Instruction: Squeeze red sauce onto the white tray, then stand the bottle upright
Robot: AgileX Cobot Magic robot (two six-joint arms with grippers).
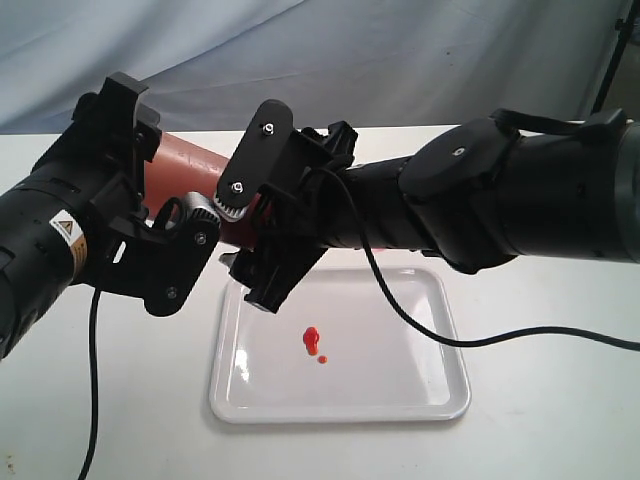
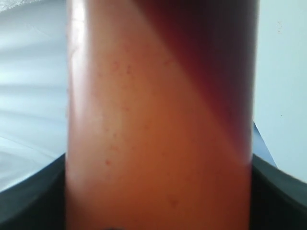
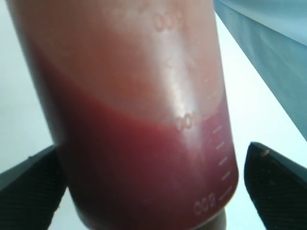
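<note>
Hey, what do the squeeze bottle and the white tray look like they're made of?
The bottle looks like translucent, semi-glossy plastic: the sauce shows darker through its wall, which carries moulded graduation marks. The white tray looks like glossy plastic, perhaps melamine: bright reflections, rounded moulded corners.

The bottle [image 1: 195, 165] is translucent orange-red, deep red where filled, with embossed scale marks. Bright red sauce [image 1: 311, 340] spots the glossy white tray [image 1: 400, 385]. The table [image 1: 540, 420] is white, the backdrop [image 1: 400, 60] pale blue-grey, the cable [image 1: 470, 343] black.

Tilted bottle [image 1: 190, 160] — red sauce [image 1: 311, 340] blobs on the white tray [image 1: 400, 330].
</note>
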